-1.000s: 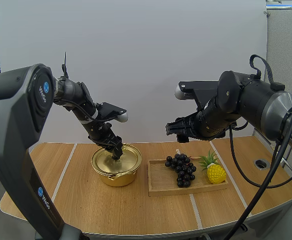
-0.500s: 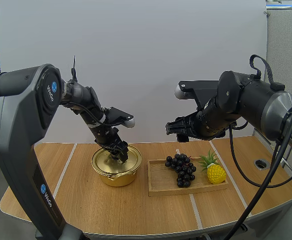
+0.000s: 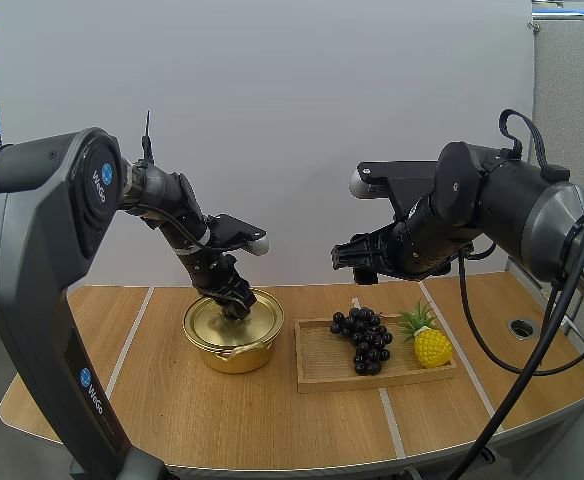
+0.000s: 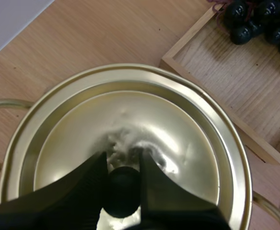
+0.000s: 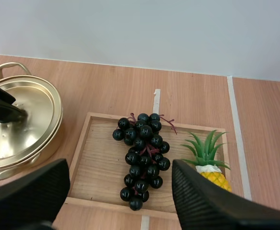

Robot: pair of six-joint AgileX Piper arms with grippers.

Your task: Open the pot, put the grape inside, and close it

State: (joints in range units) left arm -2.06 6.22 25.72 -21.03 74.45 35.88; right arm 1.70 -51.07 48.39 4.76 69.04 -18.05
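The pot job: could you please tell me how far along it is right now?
Nothing is finished yet: the lid sits on the pot. In hand: the left gripper pinches the lid's knob, apparently ready to lift. Left to do: take the lid off, move the grapes, which lie on the tray under the open right gripper, into the pot, then close it.

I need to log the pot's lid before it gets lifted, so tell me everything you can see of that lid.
The lid is round, shiny and gold-coloured, metal by the look, with a shallow dome inside a stepped rim and a dark knob at its centre. It sits level on the pot, closing it. The left gripper pinches the knob from both sides with its two black fingers; nothing else touches the lid.
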